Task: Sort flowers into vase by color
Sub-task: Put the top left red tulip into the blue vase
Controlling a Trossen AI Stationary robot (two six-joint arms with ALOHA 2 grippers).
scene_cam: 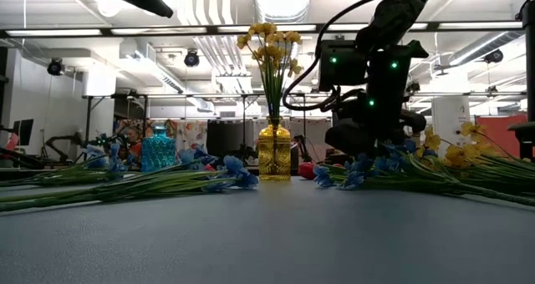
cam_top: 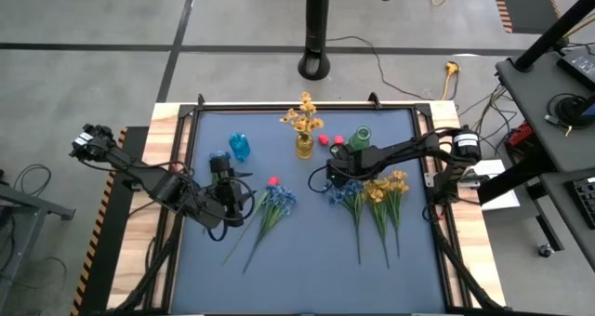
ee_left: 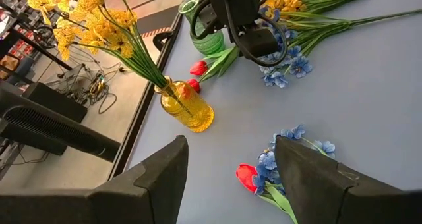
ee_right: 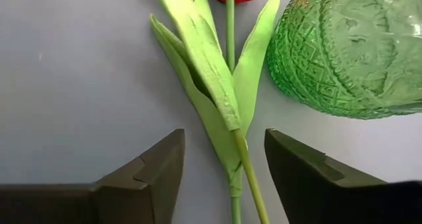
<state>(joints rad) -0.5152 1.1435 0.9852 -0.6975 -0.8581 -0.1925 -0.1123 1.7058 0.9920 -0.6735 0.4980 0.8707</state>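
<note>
Three vases: blue vase [cam_top: 240,147], yellow vase [cam_top: 304,146], green vase [cam_top: 360,138], all toward the far edge of the table [cam_top: 307,269]. Only the yellow vase is filled, with yellow sprigs [cam_top: 303,116].

Near side: two loose flower piles. The left pile [cam_top: 268,214] has blue blossoms plus one red bud [cam_top: 273,180] beside it. The right pile [cam_top: 376,200] has blue and yellow sprigs mixed, stems pointing at the near edge; exact stem count can't be told. Two more red tulips [cam_top: 330,140] lie between the yellow and green vases.

Left gripper [cam_top: 223,181] sits high over the table just left of the left pile, arm reaching in from the left edge; fingers spread wide, holding nothing.

Right gripper [cam_top: 337,163] is reached in from the right, angled down beside the green vase. Its fingers [ee_right: 148,174] are spread, straddling a tulip stem [ee_right: 241,158] and leaves, not pinching it; the red bud shows just past them.
</note>
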